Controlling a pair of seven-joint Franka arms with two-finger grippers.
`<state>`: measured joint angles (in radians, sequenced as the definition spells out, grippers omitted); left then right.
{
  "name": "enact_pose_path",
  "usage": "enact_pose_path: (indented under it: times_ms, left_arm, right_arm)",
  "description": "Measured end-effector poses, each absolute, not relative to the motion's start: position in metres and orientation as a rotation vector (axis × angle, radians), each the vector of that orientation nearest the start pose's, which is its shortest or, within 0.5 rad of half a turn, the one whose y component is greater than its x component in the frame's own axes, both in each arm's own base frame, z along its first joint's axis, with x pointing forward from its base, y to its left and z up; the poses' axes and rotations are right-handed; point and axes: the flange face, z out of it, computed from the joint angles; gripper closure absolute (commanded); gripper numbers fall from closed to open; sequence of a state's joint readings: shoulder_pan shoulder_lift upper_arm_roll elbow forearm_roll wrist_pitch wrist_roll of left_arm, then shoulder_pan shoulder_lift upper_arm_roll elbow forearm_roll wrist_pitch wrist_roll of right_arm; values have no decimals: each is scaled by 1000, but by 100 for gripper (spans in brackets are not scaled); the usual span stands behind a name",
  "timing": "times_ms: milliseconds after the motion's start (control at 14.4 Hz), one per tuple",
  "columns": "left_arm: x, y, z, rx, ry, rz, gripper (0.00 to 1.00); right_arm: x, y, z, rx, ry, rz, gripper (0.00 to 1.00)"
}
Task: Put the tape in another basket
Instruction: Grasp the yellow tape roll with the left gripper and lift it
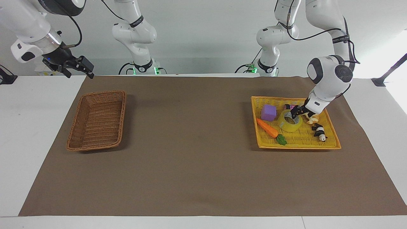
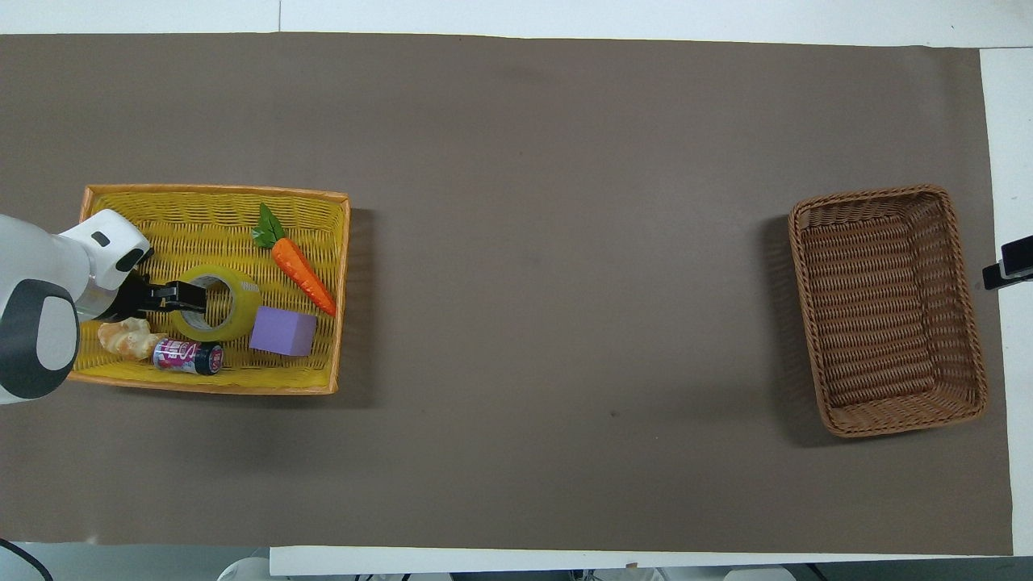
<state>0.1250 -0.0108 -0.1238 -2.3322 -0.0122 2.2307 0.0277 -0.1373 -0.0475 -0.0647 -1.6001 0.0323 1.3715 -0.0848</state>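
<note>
The tape (image 1: 288, 124) (image 2: 236, 305), a yellow translucent roll, lies flat in the bright yellow basket (image 1: 299, 147) (image 2: 202, 386) at the left arm's end of the table. My left gripper (image 1: 295, 114) (image 2: 194, 297) is down at the roll's rim, open, reaching over the core hole from the croissant's side. I cannot tell if it touches the roll. The brown wicker basket (image 1: 95, 119) (image 2: 884, 311) stands empty at the right arm's end. My right gripper (image 1: 79, 67) (image 2: 1009, 269) waits raised beside that basket, off the mat's edge.
Sharing the yellow basket with the tape are an orange carrot (image 1: 267, 128) (image 2: 303, 266), a purple cube (image 1: 269, 112) (image 2: 282, 331), a croissant (image 1: 313, 119) (image 2: 125, 337), a small can (image 2: 187, 357) and a panda figure (image 1: 319, 131). A brown mat (image 1: 190, 143) covers the table between the baskets.
</note>
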Motion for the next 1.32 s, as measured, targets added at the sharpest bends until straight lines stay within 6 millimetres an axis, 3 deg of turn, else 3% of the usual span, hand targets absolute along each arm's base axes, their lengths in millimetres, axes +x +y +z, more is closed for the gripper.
enact_pose_path:
  times_ms: [278, 626, 904, 1322]
  left_arm:
    - [487, 0, 322, -3147, 30, 158, 39]
    - [487, -4, 311, -3148, 43, 186, 52]
    - [490, -5, 305, -3151, 43, 175, 100]
    - [498, -4, 316, -3153, 38, 165, 100]
  right_arm:
    - [507, -101, 621, -3064, 174, 268, 1]
    - [507, -101, 621, -3064, 174, 268, 1]
    - [507, -101, 621, -3064, 174, 268, 1]
    - [507, -101, 621, -3064, 174, 268, 1]
